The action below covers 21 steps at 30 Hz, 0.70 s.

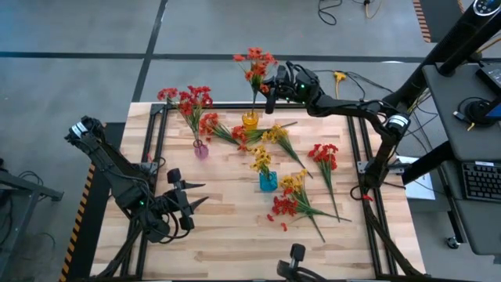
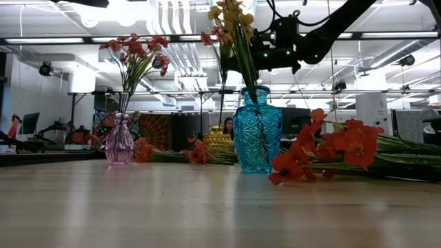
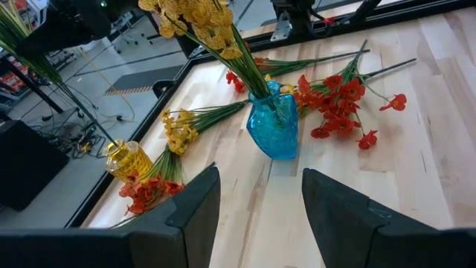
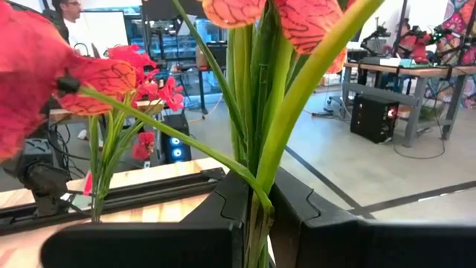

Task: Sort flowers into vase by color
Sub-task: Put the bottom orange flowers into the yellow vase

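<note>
My right gripper (image 1: 273, 84) hangs over the table's far edge, shut on an orange-red sprig (image 1: 254, 64) whose stems run down into the yellow vase (image 1: 250, 120). Red flowers (image 1: 192, 100) stand in the pink vase (image 1: 201, 149). Yellow flowers (image 1: 261, 160) stand in the blue vase (image 1: 268, 182). Loose sprigs lie flat on the table: orange-red and yellow ones (image 1: 258, 135) near the yellow vase, red ones (image 1: 323, 155) to the right, and mixed ones (image 1: 291, 197) toward the near edge. My left gripper (image 1: 192, 200) waits open near the front left and points at the blue vase (image 3: 273, 126). My right gripper pinches the sprig's bundled green stems (image 4: 256, 195) between its two fingers, a little below the blooms. The fingers come in about level from the table's right and lie across the stems. The sprig stands roughly upright, with its lower end (image 1: 251, 110) down at the yellow vase's mouth.
A black frame (image 1: 160, 117) borders the tabletop. Bare wood lies between my left gripper and the blue vase. In the low view, red blooms (image 2: 331, 148) lie close to the camera. Desks and equipment fill the room beyond the table.
</note>
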### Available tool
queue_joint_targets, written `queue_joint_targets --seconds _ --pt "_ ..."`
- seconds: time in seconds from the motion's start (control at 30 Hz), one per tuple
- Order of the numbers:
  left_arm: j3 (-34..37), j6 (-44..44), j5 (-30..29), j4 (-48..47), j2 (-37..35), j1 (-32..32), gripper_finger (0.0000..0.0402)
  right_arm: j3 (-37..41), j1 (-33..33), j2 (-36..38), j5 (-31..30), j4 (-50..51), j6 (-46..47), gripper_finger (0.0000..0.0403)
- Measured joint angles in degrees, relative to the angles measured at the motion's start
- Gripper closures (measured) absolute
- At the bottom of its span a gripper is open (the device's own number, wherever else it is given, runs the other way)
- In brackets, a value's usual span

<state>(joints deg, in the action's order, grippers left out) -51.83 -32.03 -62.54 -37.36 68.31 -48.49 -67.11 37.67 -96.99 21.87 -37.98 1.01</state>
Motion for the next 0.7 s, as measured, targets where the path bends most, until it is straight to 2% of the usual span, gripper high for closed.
queue_joint_targets --seconds 0.7 --pt "0.0 0.4 0.0 0.0 0.0 0.0 0.0228 0.1 0.0 -1.1 -0.9 0.9 -0.6 0.0380"
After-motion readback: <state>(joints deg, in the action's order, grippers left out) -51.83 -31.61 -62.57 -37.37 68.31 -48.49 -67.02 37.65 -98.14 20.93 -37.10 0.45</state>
